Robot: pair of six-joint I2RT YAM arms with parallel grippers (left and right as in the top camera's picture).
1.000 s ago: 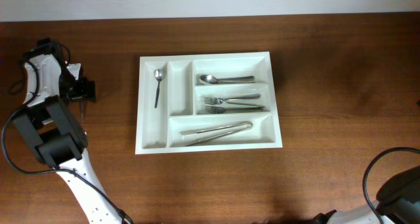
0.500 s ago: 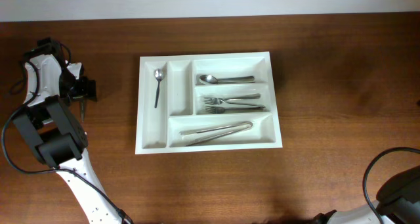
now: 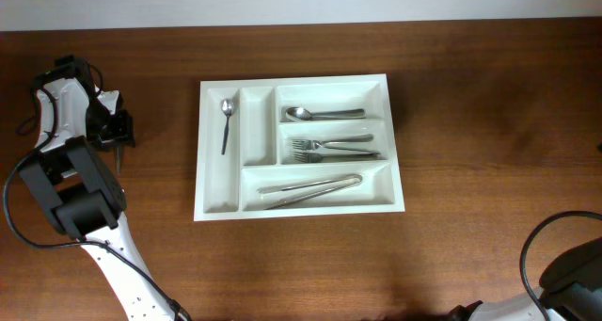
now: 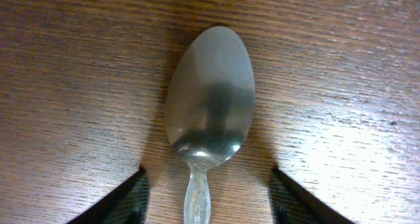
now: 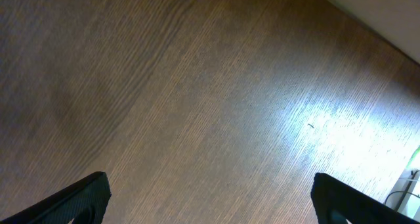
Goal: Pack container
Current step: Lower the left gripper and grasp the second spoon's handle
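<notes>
Just astride the spoon (image 4: 209,99), its handle marking unreadable, the left gripper (image 4: 209,186) stands parted; the right gripper (image 5: 210,192) gapes wide.

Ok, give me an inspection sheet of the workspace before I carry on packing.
Surface: brown wooden table, some glare, no spills seen.
Job's things: large white rectangular plastic cutlery tray at centre. It holds a small silver teaspoon in the leftmost narrow slot, and a silver tablespoon, silver forks and long silver utensils in the long slots. The second narrow slot is empty. Loose silver metal spoon lies on the wood at left.
Clutter: nothing seen.
Grippers: left claw open, straddling the loose spoon's handle, gaps showing; right claw open over wood.
Cables: black left-side cable; black right-side cable.
Surroundings: pale wall beyond the far edge.
</notes>
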